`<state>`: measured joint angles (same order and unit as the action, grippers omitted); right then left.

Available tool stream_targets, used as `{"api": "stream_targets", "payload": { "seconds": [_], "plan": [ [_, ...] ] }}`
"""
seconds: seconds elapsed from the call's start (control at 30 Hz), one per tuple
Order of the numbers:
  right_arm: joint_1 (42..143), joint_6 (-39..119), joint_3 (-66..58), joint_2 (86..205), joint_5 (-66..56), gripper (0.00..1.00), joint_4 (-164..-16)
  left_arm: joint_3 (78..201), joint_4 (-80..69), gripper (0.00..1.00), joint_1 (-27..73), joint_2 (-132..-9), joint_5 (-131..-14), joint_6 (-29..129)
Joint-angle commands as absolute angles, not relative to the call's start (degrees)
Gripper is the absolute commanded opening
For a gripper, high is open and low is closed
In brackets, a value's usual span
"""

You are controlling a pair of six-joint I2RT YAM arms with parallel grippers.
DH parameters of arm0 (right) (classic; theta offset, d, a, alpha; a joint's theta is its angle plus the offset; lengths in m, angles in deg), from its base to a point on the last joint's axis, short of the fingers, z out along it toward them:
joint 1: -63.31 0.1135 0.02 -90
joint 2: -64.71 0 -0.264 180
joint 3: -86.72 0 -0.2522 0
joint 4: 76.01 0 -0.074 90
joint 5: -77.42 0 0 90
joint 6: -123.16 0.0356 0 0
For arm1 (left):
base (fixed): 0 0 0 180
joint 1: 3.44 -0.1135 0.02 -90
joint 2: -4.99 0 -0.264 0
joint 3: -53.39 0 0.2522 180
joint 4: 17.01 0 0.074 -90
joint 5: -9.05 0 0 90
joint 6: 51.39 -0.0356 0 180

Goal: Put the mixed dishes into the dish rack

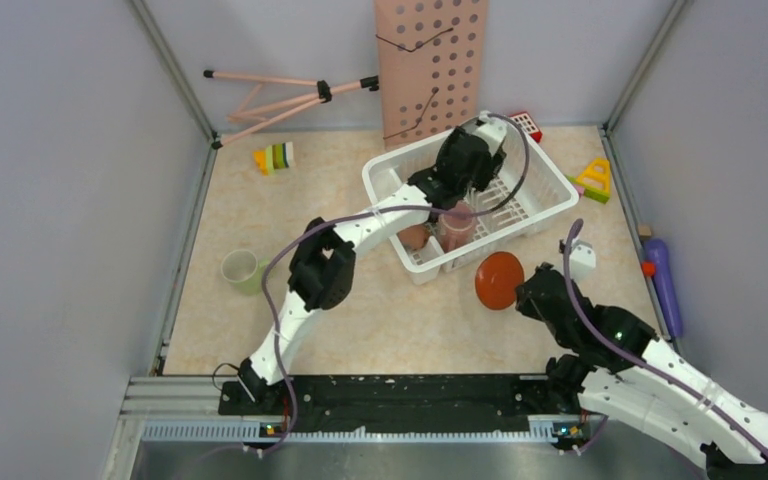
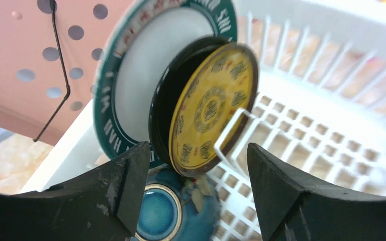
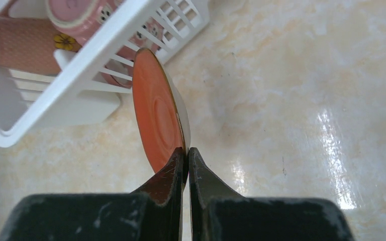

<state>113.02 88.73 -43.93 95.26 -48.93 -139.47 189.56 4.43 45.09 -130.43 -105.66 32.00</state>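
From above, the left gripper (image 1: 472, 160) hangs over the dish rack (image 1: 385, 190). The right gripper (image 1: 532, 290) meets the red plate (image 1: 500, 280) just outside the rack's near wall, and a light green mug (image 1: 242, 268) stands well apart (far left).

The left wrist view shows jaws spread wide, holding nothing. The yellow plate (image 2: 213, 108) stands upright in the rack before the white plate with dark rim (image 2: 140, 85), above a teal bowl (image 2: 163, 213).

The right wrist view shows fingers clenched on the red plate's edge, with pinkish cups (image 3: 20, 45) lying inside the rack.

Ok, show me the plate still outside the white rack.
The round red plate in the right pincer; the yellow patterned plate and white dark-rimmed plate stand inside the white plastic rack.
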Motion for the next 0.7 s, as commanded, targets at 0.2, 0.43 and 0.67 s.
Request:
{"api": "stream_targets", "payload": {
  "seconds": [0.2,0.43,0.67],
  "plan": [
    [112.8,71.9,-29.0,97.9,-52.3,0.00,-133.4,179.1,5.4,0.75,36.3,-107.3,-72.2,63.7],
    [112.5,63.6,-21.5,104.1,-51.4,0.00,-126.6,160.5,-6.7,0.70,29.9,-96.7,-47.2,75.5],
    [111.9,60.3,-17.7,106.9,-48.1,0.00,-120.7,147.1,-20.9,0.64,29.6,-90.5,-34.0,80.9]
  ]
}}
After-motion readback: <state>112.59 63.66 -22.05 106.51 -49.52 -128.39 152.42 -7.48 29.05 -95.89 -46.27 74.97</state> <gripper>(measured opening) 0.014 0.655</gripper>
